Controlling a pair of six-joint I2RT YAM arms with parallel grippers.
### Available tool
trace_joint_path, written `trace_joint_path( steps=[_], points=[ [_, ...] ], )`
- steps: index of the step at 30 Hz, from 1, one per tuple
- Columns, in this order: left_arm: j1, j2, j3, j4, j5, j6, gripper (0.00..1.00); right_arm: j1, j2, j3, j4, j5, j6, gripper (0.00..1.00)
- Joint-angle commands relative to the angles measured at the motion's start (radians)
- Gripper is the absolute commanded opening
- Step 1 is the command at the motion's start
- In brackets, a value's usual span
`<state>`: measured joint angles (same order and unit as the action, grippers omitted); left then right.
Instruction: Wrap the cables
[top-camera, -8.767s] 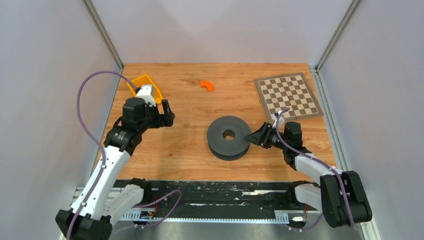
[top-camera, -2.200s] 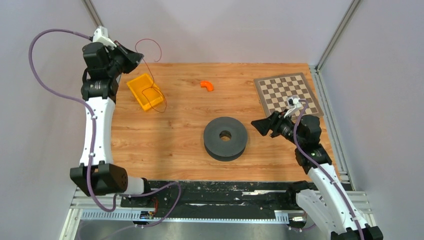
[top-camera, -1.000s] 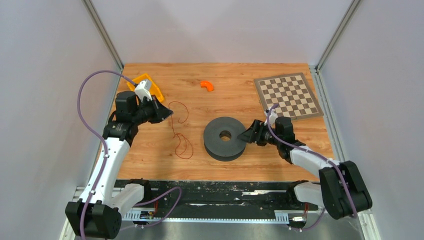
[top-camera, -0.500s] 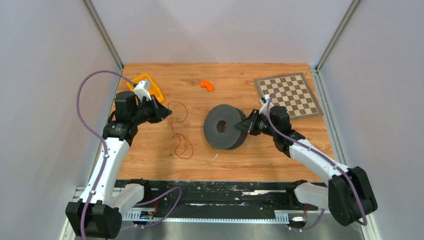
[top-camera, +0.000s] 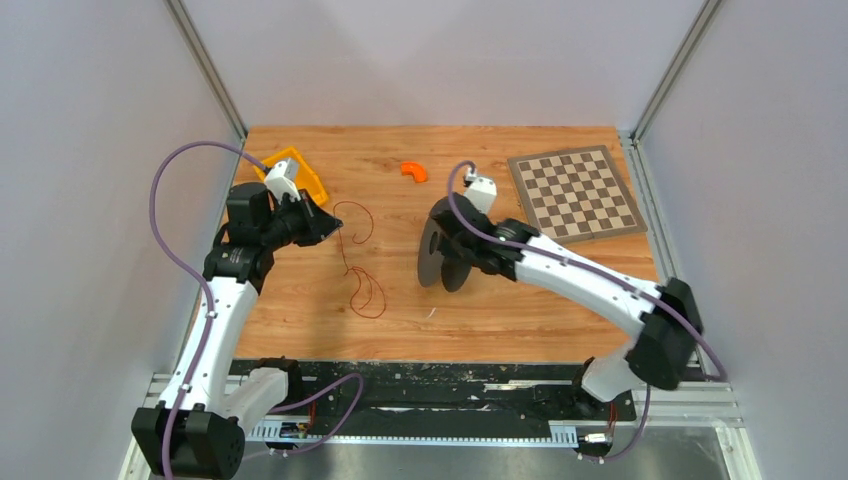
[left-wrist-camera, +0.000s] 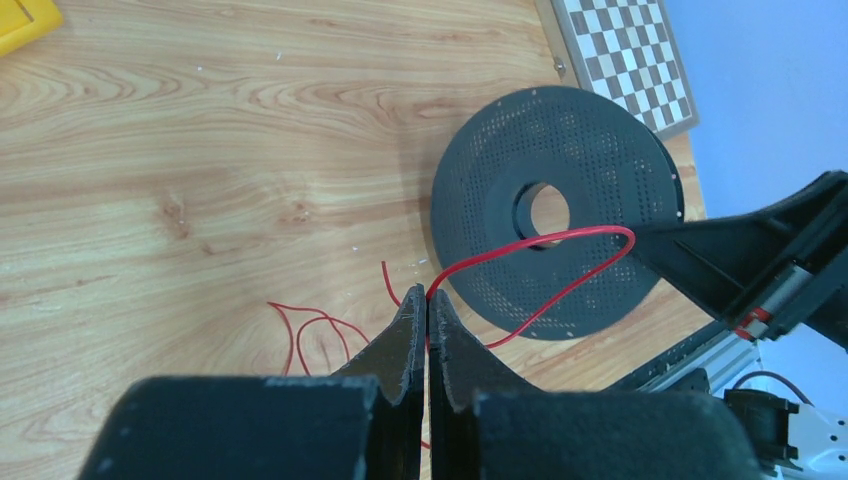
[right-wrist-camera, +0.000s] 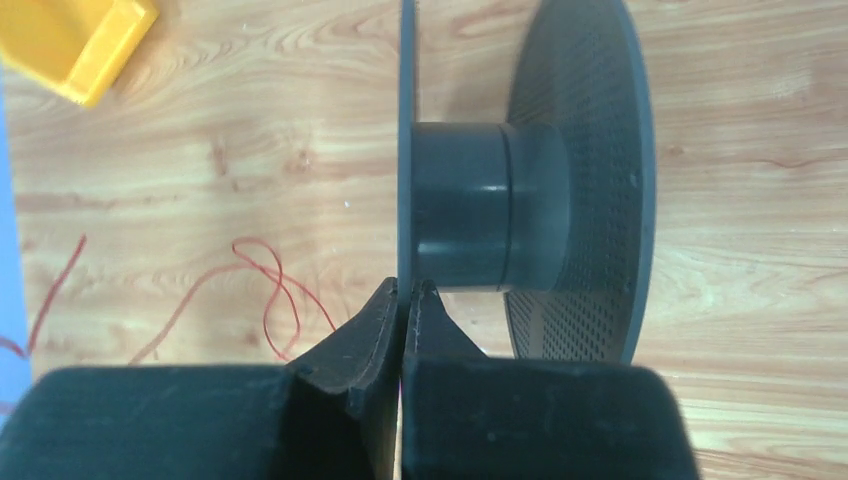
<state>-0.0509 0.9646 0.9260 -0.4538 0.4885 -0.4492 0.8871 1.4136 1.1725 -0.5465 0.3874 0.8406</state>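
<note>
The thin red cable (top-camera: 366, 292) lies in loose loops on the wooden table, left of centre. One end rises to my left gripper (top-camera: 328, 226), which is shut on it. In the left wrist view the cable (left-wrist-camera: 560, 238) leaves the closed gripper (left-wrist-camera: 428, 298) and arcs in front of the dark perforated spool (left-wrist-camera: 600, 180). The spool (top-camera: 432, 258) stands on edge near the table's middle. My right gripper (top-camera: 447, 248) is shut on one of its flanges. The right wrist view shows that gripper (right-wrist-camera: 405, 290) pinching the thin left flange beside the spool hub (right-wrist-camera: 480, 205).
An orange bin (top-camera: 297, 176) sits at the back left, behind the left gripper. A small orange curved piece (top-camera: 414, 171) lies at the back centre. A chessboard (top-camera: 575, 192) lies at the back right. Grey walls close in three sides.
My right gripper has shut on the spool's flange, tipped the spool up onto its edge and reached left toward the table's middle. The left gripper and cable have barely moved.
</note>
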Motion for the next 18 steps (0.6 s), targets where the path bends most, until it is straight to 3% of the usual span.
trace_joint_path(
  steps=[1,6,11,18],
  points=[
    [0.005,-0.019,0.013,0.014,0.011,0.011,0.00,0.099,0.267,0.280,-0.480,0.342,0.221,0.00],
    [0.005,-0.022,0.013,0.012,0.007,0.012,0.00,0.162,0.460,0.461,-0.566,0.331,0.253,0.00],
    [0.007,-0.027,0.011,0.011,-0.004,0.013,0.00,0.172,0.510,0.503,-0.569,0.329,0.263,0.00],
    [0.007,-0.025,0.010,0.012,-0.004,0.005,0.00,0.172,0.485,0.528,-0.548,0.312,0.223,0.17]
  ],
)
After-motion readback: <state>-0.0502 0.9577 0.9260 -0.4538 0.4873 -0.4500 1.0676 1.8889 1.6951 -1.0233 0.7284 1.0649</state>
